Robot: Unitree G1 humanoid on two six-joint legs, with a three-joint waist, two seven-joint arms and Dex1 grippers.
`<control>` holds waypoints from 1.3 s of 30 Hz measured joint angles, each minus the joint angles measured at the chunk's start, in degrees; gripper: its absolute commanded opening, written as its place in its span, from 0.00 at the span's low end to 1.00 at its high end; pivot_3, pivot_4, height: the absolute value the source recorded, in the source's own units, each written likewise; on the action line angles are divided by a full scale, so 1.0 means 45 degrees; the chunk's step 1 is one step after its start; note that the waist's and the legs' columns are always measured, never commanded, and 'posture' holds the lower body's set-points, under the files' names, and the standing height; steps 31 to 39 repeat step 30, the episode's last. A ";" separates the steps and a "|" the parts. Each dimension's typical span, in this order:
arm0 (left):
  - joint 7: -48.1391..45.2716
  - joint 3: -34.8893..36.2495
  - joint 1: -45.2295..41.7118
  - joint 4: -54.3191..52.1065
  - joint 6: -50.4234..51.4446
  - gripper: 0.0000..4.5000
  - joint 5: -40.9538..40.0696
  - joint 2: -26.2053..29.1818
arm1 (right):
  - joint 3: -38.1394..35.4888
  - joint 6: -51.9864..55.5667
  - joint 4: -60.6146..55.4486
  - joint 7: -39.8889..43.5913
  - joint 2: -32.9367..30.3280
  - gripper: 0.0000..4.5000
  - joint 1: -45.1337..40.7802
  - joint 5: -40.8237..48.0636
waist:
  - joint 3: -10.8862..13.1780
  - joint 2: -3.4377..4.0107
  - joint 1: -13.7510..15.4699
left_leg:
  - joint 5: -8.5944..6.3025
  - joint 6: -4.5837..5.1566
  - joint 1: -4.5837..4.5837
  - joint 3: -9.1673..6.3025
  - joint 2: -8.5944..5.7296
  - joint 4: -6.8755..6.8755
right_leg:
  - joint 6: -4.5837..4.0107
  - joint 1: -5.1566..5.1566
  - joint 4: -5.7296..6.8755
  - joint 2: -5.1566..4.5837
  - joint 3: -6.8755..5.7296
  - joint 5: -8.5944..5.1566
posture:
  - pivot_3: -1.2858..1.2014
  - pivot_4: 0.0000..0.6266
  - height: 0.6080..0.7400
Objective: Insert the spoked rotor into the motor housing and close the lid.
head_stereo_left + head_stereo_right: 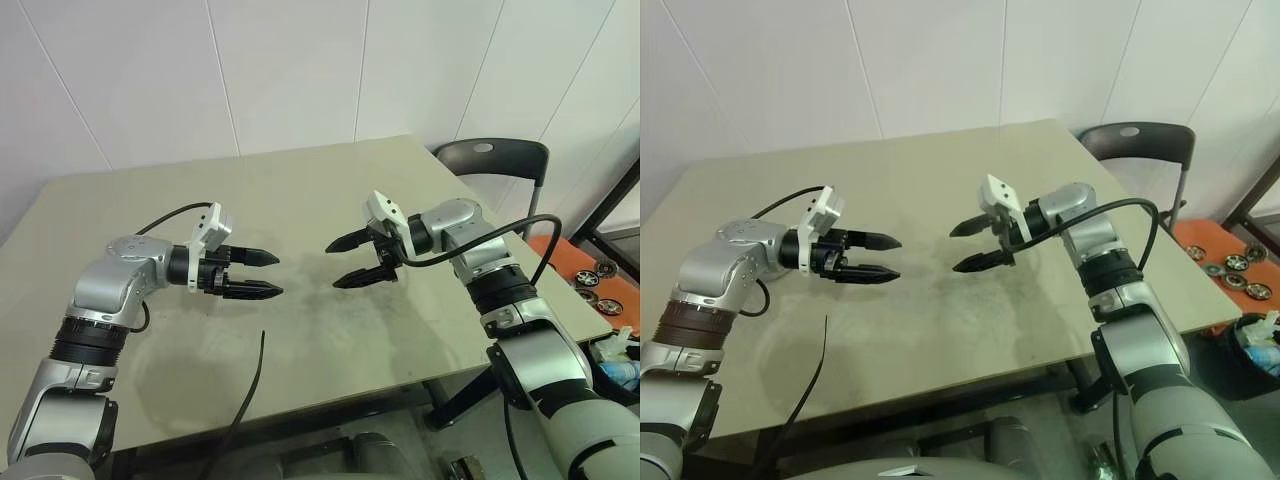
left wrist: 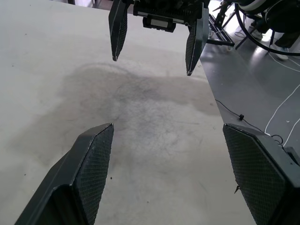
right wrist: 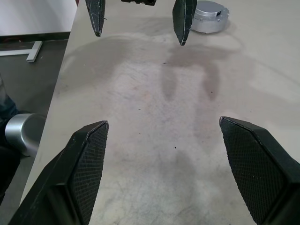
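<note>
two open tools (image 1: 255, 273) (image 1: 352, 260) above table (image 1: 300, 200)

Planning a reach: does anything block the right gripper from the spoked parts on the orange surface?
Nothing loose; the right gripper faces away from the parts, its own arm and the table edge between.

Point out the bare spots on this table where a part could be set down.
Most of the table is bare: the wide far half toward the wall, and the strip along the near edge. The middle is tightest, where the left gripper and right gripper face each other, jaws open, over a smudged patch. A black cable crosses the near edge.
</note>
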 measured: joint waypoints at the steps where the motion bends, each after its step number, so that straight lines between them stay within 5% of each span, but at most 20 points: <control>1: -0.0013 0.0000 -0.0006 0.0067 -0.0043 0.88 0.0000 -0.0008 | -0.0001 0.0047 -0.0050 -0.0037 -0.0002 0.88 0.0002 0.0002 | 0.0000 0.0000 -0.0001 | 0.0000 0.0000 0.0000 -0.0001 0.0000 0.0000 | 0.0000 0.0000 0.0000 0.0000 0.0000 0.0000 | 0.52 0.00 1.00; 39: -0.0116 -0.0057 -0.0632 0.1156 -0.0430 0.88 0.0280 -0.0416 | -0.0112 0.0293 -0.0487 -0.0598 -0.0073 0.88 0.0153 0.0141 | 0.0000 -0.0001 0.0000 | 0.0000 0.0000 -0.0001 -0.0001 0.0000 0.0001 | 0.0000 0.0000 0.0000 -0.0001 0.0000 0.0001 | 0.52 0.00 1.00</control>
